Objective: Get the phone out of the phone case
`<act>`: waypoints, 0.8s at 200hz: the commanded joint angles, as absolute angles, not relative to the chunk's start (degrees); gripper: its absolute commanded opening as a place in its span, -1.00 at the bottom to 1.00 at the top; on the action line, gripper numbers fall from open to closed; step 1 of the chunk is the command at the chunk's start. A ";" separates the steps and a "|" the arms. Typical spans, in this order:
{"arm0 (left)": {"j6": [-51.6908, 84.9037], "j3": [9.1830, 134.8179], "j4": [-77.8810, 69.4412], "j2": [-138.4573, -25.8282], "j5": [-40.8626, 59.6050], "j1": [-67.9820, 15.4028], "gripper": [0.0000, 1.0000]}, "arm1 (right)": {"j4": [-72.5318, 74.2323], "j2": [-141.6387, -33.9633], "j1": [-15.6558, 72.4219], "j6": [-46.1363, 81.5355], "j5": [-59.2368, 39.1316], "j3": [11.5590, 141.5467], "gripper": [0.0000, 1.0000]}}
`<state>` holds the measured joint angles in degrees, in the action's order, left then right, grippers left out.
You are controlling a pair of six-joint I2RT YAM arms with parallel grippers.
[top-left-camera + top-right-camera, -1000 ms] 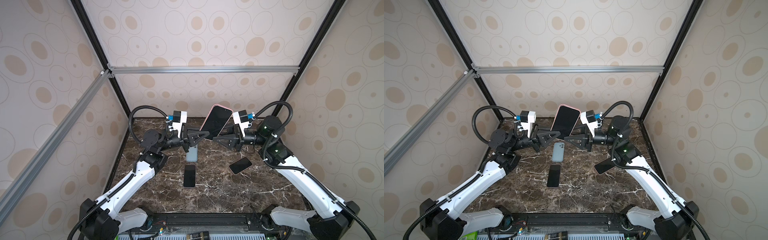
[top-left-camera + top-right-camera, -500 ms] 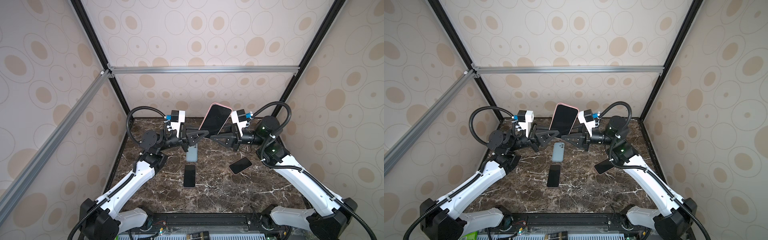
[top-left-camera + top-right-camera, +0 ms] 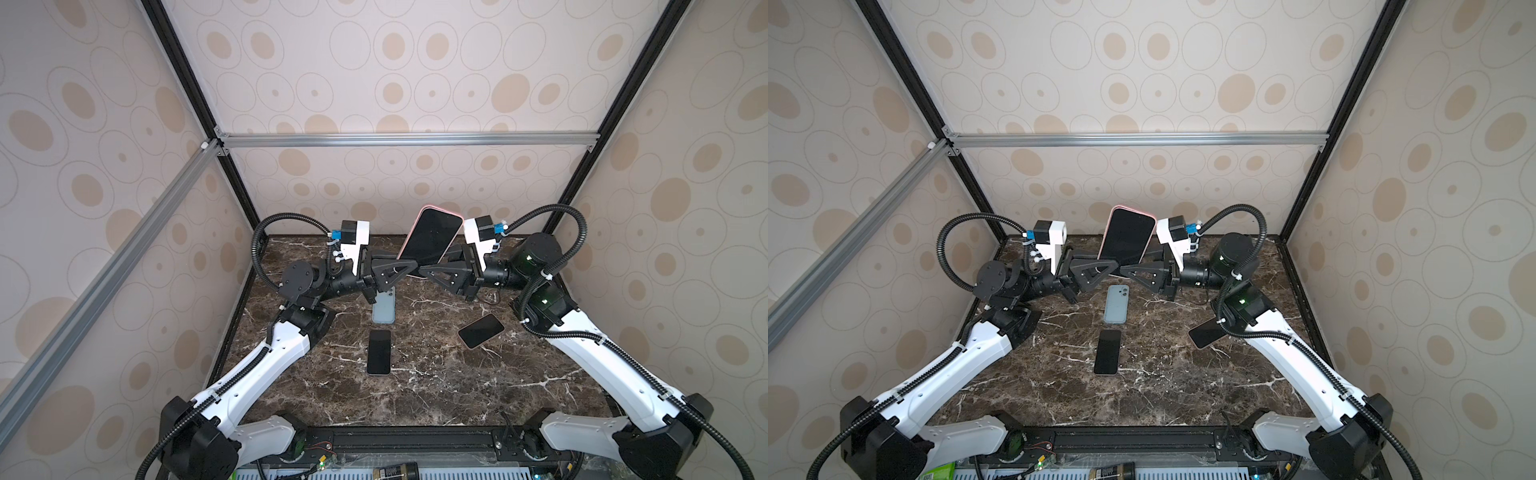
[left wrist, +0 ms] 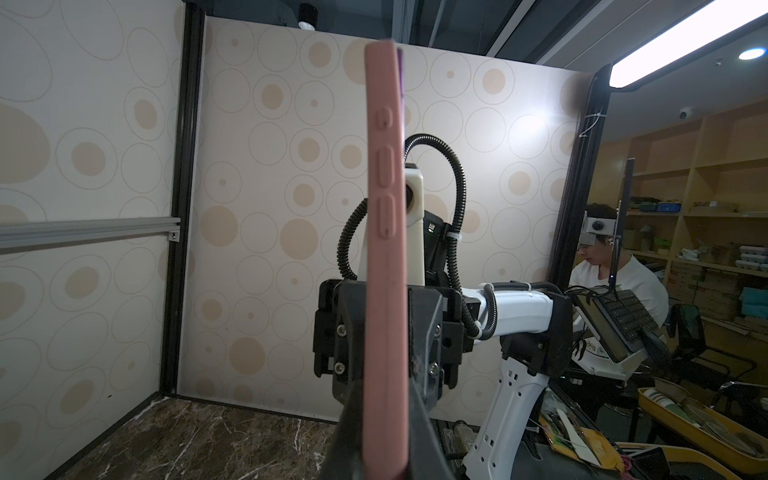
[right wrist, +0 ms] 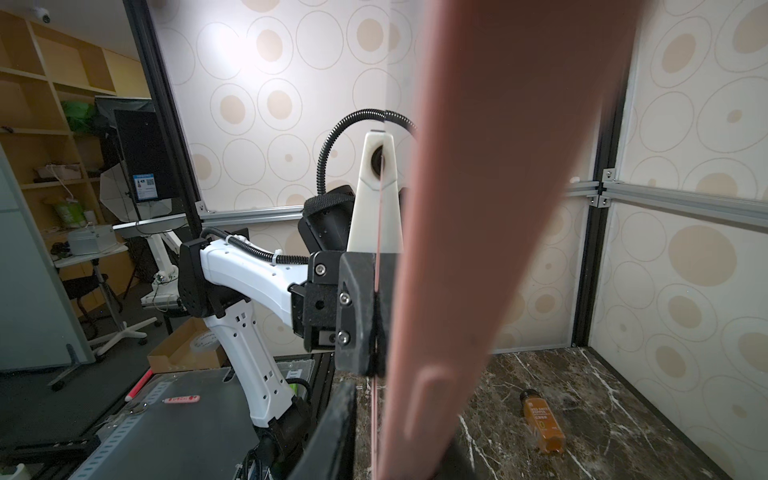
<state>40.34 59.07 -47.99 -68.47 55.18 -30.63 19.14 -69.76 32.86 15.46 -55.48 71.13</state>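
Pink case, phone inside, is being gripped at one edge by the clenched left hand above the bench's rear; its opposite edge is being flanked by the right hand, grip not discernible. Case anchored, a corner should be peeled slowly. Below, blue case, dark phone, angled phone: judged no obstacle.
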 commanded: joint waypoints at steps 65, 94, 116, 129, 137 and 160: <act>41.57 60.04 -51.86 -68.36 55.42 -30.59 -1.00 | 18.46 -70.11 33.68 14.21 -55.57 72.06 -0.76; 40.44 60.11 -50.90 -67.98 54.80 -30.57 -1.00 | 17.92 -69.99 33.71 13.82 -55.28 72.07 -0.88; 39.91 60.05 -50.56 -67.85 54.70 -30.59 -1.00 | 17.18 -69.76 33.67 13.12 -55.22 72.18 -1.00; 39.65 60.07 -50.43 -67.90 54.63 -30.57 -1.00 | 16.60 -69.48 33.75 12.75 -55.00 72.17 -1.00; 39.47 60.18 -50.32 -67.94 54.55 -30.54 -1.00 | 16.22 -69.23 33.67 12.38 -54.90 72.27 -1.00; 35.94 60.57 -47.82 -67.13 53.03 -30.58 -0.63 | 12.46 -68.01 33.74 9.57 -53.52 72.40 -1.00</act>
